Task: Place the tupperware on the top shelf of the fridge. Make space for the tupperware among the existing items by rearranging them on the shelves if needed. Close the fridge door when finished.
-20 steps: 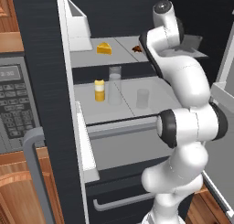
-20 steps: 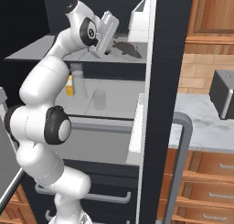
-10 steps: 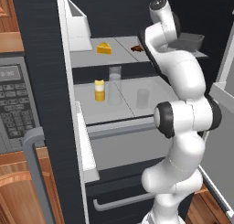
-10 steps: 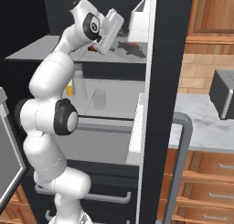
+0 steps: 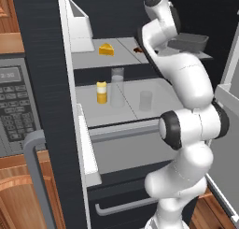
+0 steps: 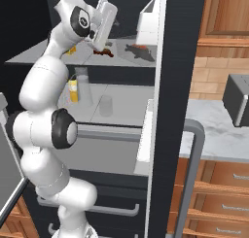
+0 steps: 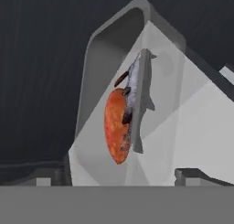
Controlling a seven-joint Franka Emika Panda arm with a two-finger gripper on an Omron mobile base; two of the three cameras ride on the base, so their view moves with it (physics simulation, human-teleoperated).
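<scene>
The tupperware [image 7: 137, 104], a dark-grey tub with an orange food piece, lies on the top shelf [image 5: 88, 59] at its right end [image 5: 189, 42] inside the open black fridge [image 5: 42, 41]. My gripper [image 7: 121, 175] is open. Its fingertips [image 7: 194, 175] stand just short of the tub, not touching it. In the right base view the gripper [image 6: 99, 38] hangs above the shelf, left of the tupperware [image 6: 138, 49]. On the same shelf lie a yellow cheese wedge [image 5: 106, 49] and a brown morsel [image 5: 137, 49]. The shelf below carries a yellow-and-white jar [image 5: 101, 92] and two clear glasses [image 5: 117, 87] [image 5: 146, 100].
A white bin [image 5: 79, 29] is fixed to the inside of the open left door. A pale drawer front [image 5: 126, 148] juts out below the shelves. The open doors flank the arm [image 5: 228, 130] [image 6: 163, 86]. A microwave [image 5: 14, 106] is at the left, a toaster [image 6: 238, 98] at the right.
The jaws have spread wider and let go of the tupperware, which stays on the top shelf. The hand has drawn back and up a little from it.
</scene>
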